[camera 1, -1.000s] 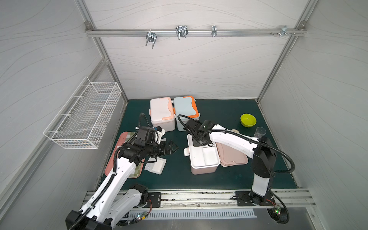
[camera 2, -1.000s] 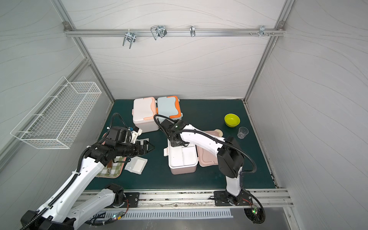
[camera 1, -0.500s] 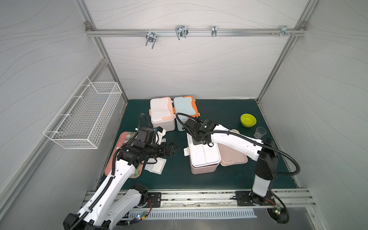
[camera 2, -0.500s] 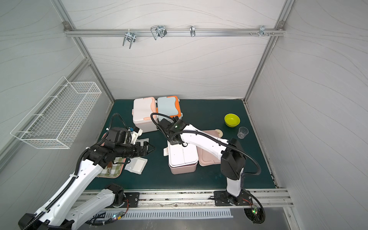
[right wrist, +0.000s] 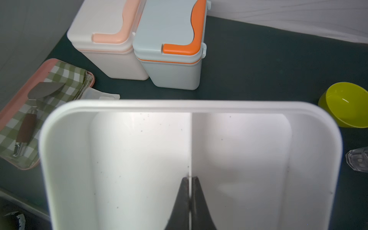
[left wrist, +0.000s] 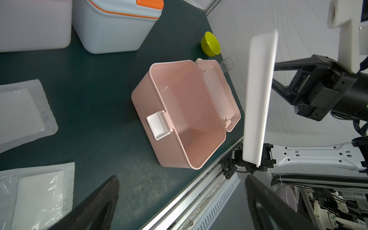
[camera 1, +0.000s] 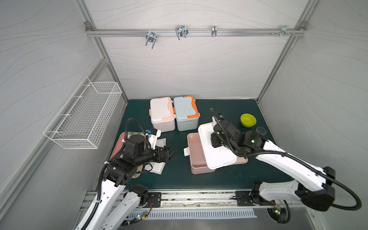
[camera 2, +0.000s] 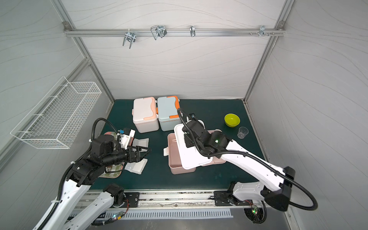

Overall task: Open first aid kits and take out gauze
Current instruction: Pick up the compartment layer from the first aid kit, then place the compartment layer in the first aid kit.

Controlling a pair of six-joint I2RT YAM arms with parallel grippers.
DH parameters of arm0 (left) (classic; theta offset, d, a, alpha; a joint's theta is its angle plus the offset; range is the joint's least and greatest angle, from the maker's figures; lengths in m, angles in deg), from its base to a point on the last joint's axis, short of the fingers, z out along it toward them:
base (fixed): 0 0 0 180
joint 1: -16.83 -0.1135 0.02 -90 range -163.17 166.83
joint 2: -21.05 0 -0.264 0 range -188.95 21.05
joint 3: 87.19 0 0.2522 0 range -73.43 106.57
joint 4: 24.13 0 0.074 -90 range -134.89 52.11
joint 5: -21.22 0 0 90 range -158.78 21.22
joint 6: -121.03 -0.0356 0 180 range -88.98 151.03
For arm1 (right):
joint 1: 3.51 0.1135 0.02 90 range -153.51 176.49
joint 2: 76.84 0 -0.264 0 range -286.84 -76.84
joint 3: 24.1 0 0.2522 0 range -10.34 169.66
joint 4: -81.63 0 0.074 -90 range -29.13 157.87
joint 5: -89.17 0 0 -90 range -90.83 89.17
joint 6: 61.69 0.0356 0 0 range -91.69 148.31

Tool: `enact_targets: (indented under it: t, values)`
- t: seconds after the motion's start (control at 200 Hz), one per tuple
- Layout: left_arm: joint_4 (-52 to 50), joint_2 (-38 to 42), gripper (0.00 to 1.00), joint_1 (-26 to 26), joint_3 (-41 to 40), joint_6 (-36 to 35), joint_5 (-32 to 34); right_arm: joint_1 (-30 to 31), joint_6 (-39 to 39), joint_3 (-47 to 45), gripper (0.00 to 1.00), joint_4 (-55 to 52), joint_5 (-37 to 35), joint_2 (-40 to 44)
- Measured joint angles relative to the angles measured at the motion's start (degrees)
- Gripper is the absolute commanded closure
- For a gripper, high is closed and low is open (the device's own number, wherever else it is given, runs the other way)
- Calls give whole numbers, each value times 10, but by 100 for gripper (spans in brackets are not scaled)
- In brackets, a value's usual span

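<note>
Right gripper (right wrist: 190,182) pinched tight on divider wall of white inner tray (right wrist: 139,151), held in the air over open pink first aid kit (left wrist: 185,111). Left gripper (camera 1: 172,152) wide apart, holding nothing, above mat (camera 1: 179,179) just beside two gauze pouches (camera 1: 157,168). White kit (camera 1: 162,113) and blue kit (camera 1: 186,112) closed, at the back.

Brightly and evenly lit from overhead, with only soft, short shadows on the dark green mat (camera 1: 219,179) in both top views. Sharp there, with only mild wide-angle stretch toward the edges, the aluminium frame posts (camera 1: 103,57) staying straight. Washed out and blurred along the near rim of the white insert tray (right wrist: 189,103) in the right wrist view; small glint inside the yellow-green bowl (right wrist: 346,105). Dark and out of focus at the left gripper (left wrist: 182,199) fingers (left wrist: 95,205).
</note>
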Motion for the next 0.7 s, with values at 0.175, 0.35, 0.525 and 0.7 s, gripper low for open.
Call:
enact_targets:
  t: [0.175,0.35,0.525,0.7]
  values:
    - [0,34,1,0,-5,-4,13,-29,-43,-89,100,40,-2,164]
    - [1,59,1,0,-7,-6,33,-31,-74,-156,100,65,-23,326]
    - [1,61,1,0,-7,-7,49,-32,-90,-196,100,78,-45,425]
    - [1,60,1,0,-7,-7,59,-32,-100,-203,100,77,-56,440]
